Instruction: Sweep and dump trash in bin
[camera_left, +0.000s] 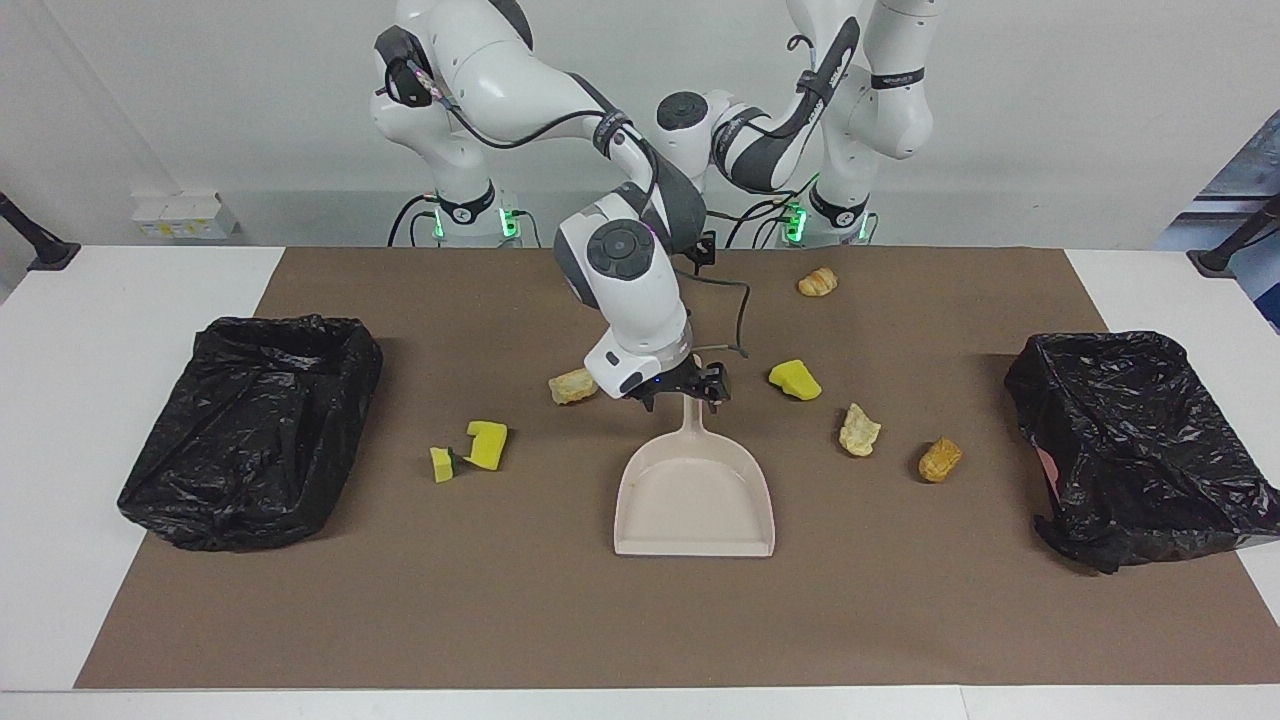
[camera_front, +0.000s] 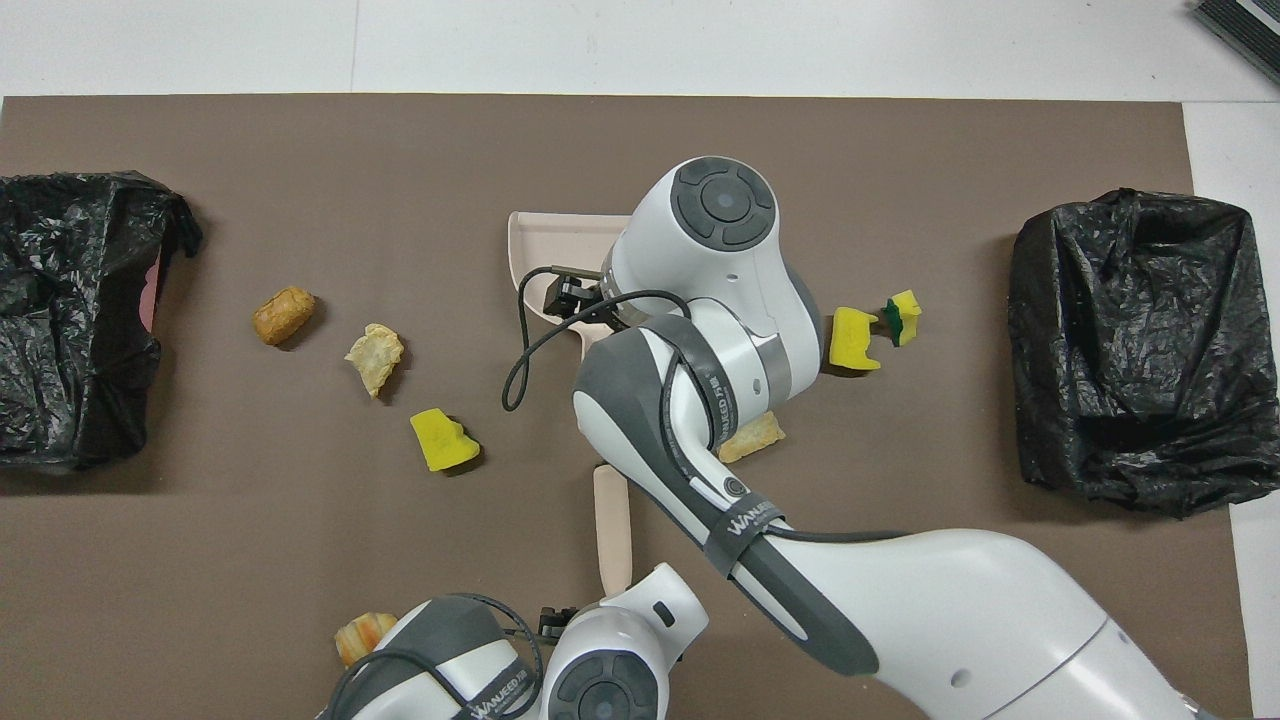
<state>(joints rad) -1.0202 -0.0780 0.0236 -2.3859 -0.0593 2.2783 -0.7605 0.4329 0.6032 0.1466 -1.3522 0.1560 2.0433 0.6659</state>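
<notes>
Seven trash scraps (camera_left: 795, 380) lie on the brown mat around the beige dustpan (camera_left: 694, 505). Seen from the facing camera, four sit between 1 and 3 o'clock of it and three between 9 and 11 (none in the pan). The right gripper (camera_left: 683, 392) is well above the dustpan's handle, fingers spread. The left gripper (camera_left: 702, 250) is over the brush (camera_front: 612, 520); I cannot tell whether it is spread or closed

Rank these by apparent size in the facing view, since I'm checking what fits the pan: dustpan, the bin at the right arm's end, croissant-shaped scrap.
1. Bin, lined in black, largest.
2. Dustpan.
3. Croissant-shaped scrap, smallest; it lies nearest the robots, so looks slightly smaller.
</notes>
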